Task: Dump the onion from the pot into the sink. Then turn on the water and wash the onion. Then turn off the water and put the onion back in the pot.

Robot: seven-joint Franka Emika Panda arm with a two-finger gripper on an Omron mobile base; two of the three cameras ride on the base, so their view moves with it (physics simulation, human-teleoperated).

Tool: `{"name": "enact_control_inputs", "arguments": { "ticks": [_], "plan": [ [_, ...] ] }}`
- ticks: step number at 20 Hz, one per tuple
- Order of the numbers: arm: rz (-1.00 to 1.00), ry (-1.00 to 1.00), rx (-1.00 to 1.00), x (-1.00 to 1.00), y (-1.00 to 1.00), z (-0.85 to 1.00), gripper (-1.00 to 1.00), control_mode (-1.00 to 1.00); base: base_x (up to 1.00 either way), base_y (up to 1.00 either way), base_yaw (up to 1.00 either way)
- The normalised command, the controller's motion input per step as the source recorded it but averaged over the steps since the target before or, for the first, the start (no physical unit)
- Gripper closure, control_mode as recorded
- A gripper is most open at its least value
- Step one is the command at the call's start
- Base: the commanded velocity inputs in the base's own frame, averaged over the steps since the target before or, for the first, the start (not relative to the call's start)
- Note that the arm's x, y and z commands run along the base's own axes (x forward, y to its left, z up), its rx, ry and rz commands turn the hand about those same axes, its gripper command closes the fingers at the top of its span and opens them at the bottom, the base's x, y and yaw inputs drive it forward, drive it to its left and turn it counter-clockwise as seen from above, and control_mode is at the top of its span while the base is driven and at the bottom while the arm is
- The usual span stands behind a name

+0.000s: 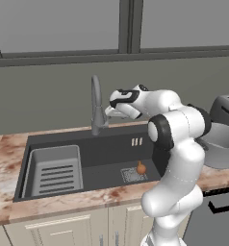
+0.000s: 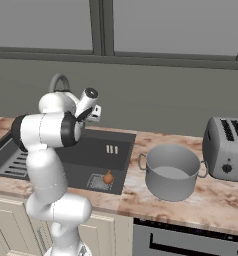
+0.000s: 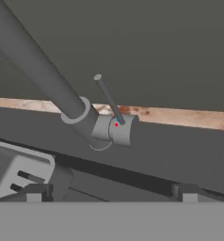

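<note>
The onion (image 1: 141,167) (image 2: 108,177), small and orange-brown, lies on the floor of the dark sink (image 1: 107,156) (image 2: 86,167), on the square drain grate (image 1: 133,175). On the counter right of the sink stands the pale grey pot (image 2: 171,172) (image 1: 223,144), upright, with nothing visible inside it. My gripper (image 1: 109,113) (image 2: 94,116) (image 3: 111,193) hovers high above the basin, open, facing the faucet (image 1: 95,103) (image 3: 43,75). The faucet's thin lever handle (image 3: 109,101) stands just ahead of my fingertips (image 3: 36,192); nothing is between them.
A light grey slotted rack (image 1: 56,170) fills the sink's left part. A toaster (image 2: 226,147) stands right of the pot. The wall and window run behind the marble counter (image 1: 6,158). An oven front (image 2: 191,240) sits below the pot.
</note>
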Motion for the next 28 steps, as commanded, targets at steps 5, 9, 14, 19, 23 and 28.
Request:
{"name": "enact_control_inputs", "arguments": {
  "ticks": [5, 9, 14, 19, 23, 28],
  "plan": [
    [0.0, 0.0, 0.03, 0.39, 0.07, -0.23, -1.0, -1.0, 0.0, 0.0, 0.0],
    [0.0, 0.0, 0.03, 0.38, 0.11, -0.14, -1.0, -1.0, 0.0, 0.0, 0.0],
    [0.0, 0.0, 0.03, 0.4, 0.16, -0.16, -1.0, -1.0, 0.0, 0.0, 0.0],
    [0.0, 0.0, 0.02, 0.38, 0.11, -0.24, -1.0, -1.0, 0.0, 0.0, 0.0],
    [0.0, 0.0, 0.02, 0.35, 0.08, -0.27, -1.0, -1.0, 0.0, 0.0, 0.0],
    [0.0, 0.0, 0.01, 0.33, 0.08, -0.24, -1.0, -1.0, 0.0, 0.0, 0.0]
  ]
}}
